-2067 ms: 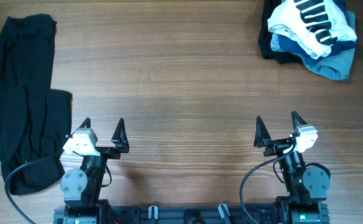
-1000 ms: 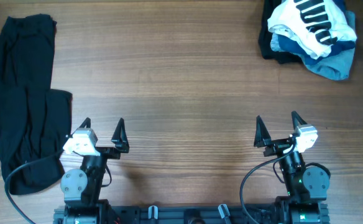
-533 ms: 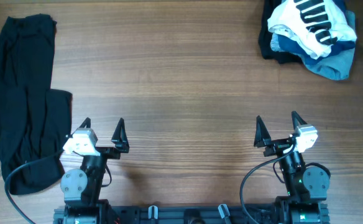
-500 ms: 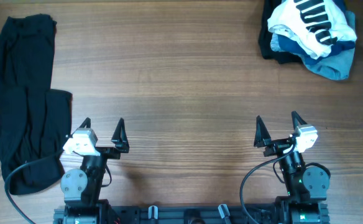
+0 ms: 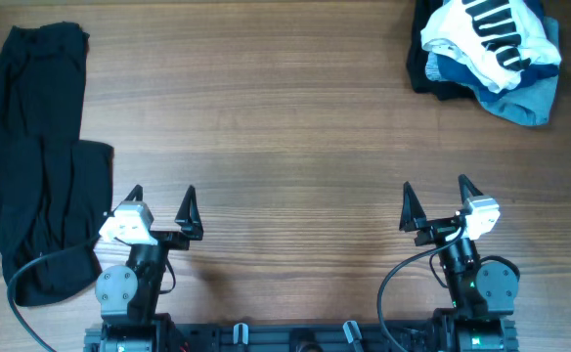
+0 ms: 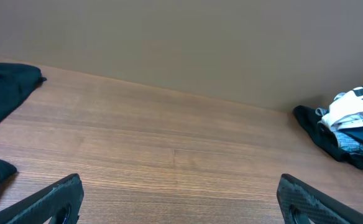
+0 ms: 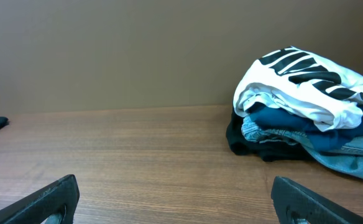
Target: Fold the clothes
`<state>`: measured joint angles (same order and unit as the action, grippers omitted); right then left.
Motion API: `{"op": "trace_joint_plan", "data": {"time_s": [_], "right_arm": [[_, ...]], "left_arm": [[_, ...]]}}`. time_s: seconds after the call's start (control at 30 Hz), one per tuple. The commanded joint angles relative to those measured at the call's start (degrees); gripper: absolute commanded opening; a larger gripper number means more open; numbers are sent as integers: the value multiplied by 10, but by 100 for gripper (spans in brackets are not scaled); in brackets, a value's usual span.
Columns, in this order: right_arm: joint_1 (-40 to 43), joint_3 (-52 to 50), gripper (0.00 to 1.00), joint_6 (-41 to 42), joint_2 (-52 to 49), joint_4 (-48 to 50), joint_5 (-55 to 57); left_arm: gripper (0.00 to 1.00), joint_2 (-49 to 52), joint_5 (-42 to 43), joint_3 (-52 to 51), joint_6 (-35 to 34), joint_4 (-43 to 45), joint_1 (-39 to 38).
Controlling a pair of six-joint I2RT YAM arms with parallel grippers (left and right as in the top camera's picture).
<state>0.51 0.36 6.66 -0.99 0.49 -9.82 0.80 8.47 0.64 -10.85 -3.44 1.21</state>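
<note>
The black garment (image 5: 39, 161) lies folded in a long strip along the table's left edge; no logo shows. Its edges appear at the left of the left wrist view (image 6: 4, 87). My left gripper (image 5: 161, 207) is open and empty, just right of the garment's lower part, not touching it. My right gripper (image 5: 434, 201) is open and empty at the front right, far from it. In each wrist view the fingertips (image 6: 178, 196) (image 7: 175, 199) stand wide apart over bare wood.
A pile of clothes sits at the back right: a white garment with black stripes (image 5: 491, 34) on top of a light blue one (image 5: 520, 98) and dark fabric. It shows in the right wrist view (image 7: 306, 99) and the left wrist view (image 6: 349, 127). A wall stands behind the table.
</note>
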Motion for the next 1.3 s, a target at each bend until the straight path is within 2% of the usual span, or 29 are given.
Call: {"op": "trace_joint_plan", "data": {"time_s": [0.0, 0.77, 0.87, 0.97, 1.03, 1.13, 1.27], "right_arm": [[-3, -1, 100, 9, 2, 3, 8], [-3, -1, 100, 9, 2, 3, 8], [-3, -1, 100, 9, 2, 0, 40], [-3, 0, 100, 40, 2, 62, 6], [-3, 5, 100, 40, 2, 99, -23], [-3, 36, 100, 40, -2, 93, -38], [-3, 116, 100, 38, -69, 93, -52]], "left_arm": [[100, -4, 7, -3, -1, 0, -2], [100, -4, 7, -3, -1, 0, -2], [100, -4, 7, -3, -1, 0, -2], [100, -4, 7, -3, -7, 11, -2], [100, -4, 16, 0, -44, 52, -2], [100, -1, 16, 39, -46, 47, -2], [100, 50, 15, 138, -45, -16, -2]]}}
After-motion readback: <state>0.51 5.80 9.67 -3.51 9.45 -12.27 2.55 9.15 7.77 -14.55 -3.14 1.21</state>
